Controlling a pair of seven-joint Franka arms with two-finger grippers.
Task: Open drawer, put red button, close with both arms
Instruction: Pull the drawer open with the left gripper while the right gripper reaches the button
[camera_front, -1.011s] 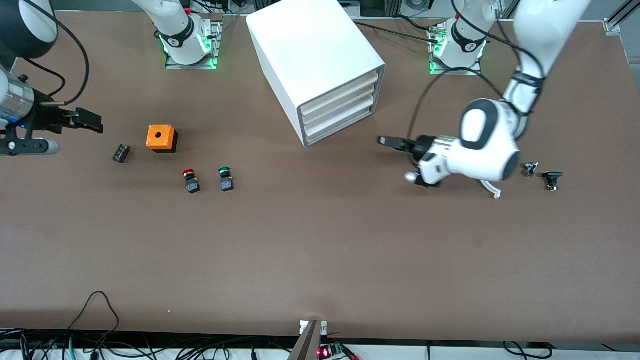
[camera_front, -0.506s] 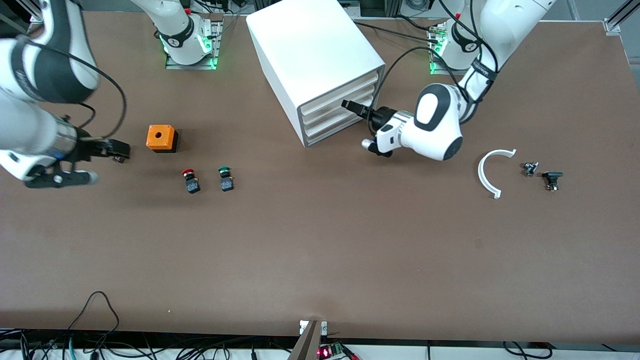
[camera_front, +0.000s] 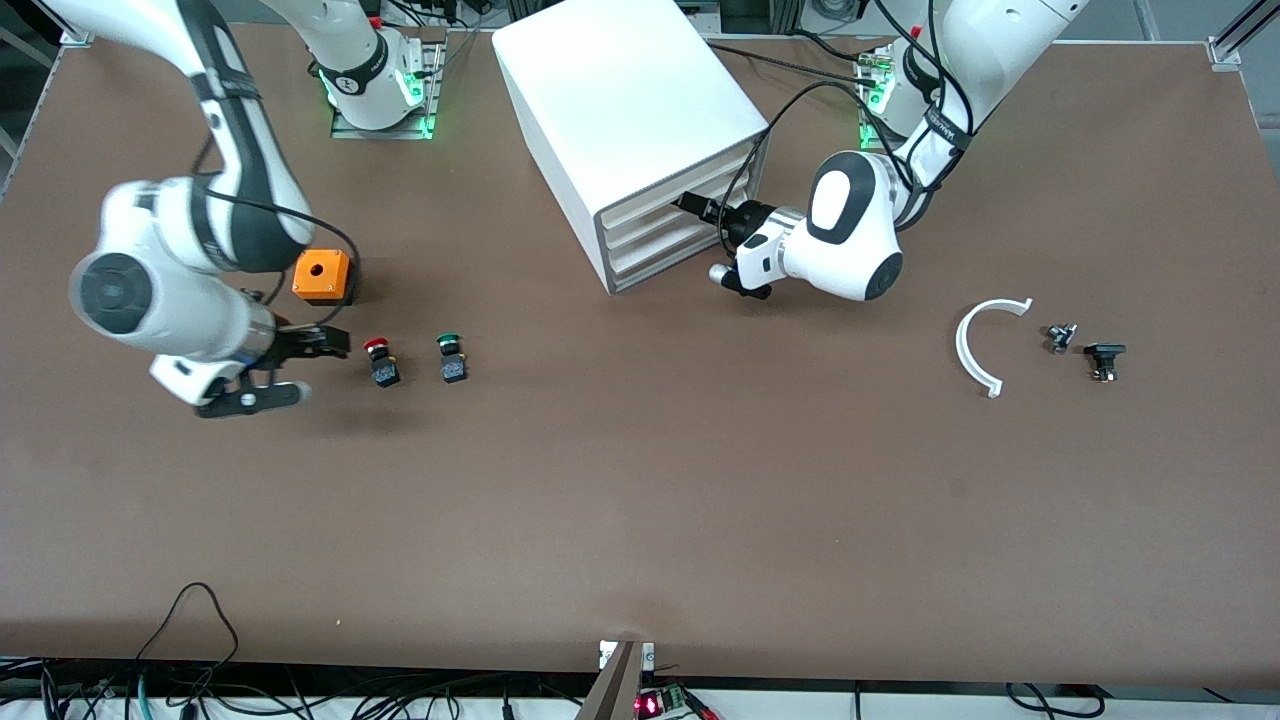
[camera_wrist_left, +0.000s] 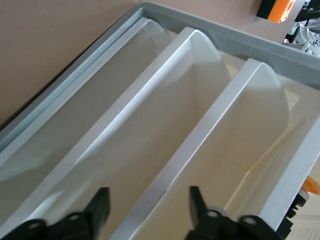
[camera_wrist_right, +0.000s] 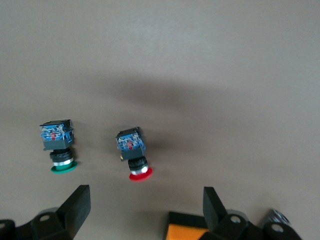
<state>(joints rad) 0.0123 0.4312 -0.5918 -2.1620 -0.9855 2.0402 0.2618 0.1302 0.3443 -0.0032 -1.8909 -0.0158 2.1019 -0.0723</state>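
The white cabinet (camera_front: 630, 100) stands at the robots' side of the table with its three drawers (camera_front: 672, 222) pushed in. My left gripper (camera_front: 695, 207) is open right at the drawer fronts. In the left wrist view it (camera_wrist_left: 148, 205) has one finger on each side of a drawer's front rim (camera_wrist_left: 170, 130), not closed on it. The red button (camera_front: 380, 362) lies on the table toward the right arm's end. My right gripper (camera_front: 332, 345) is open and empty beside it. In the right wrist view the red button (camera_wrist_right: 134, 152) lies just ahead of that gripper (camera_wrist_right: 146, 202).
A green button (camera_front: 450, 358) lies beside the red one, also seen in the right wrist view (camera_wrist_right: 57, 145). An orange box (camera_front: 322, 277) stands close to my right gripper. A white curved piece (camera_front: 975, 345) and small black parts (camera_front: 1103, 358) lie toward the left arm's end.
My left gripper swung from the open table up to the drawer fronts. My right gripper moved in from the table's end to just beside the red button.
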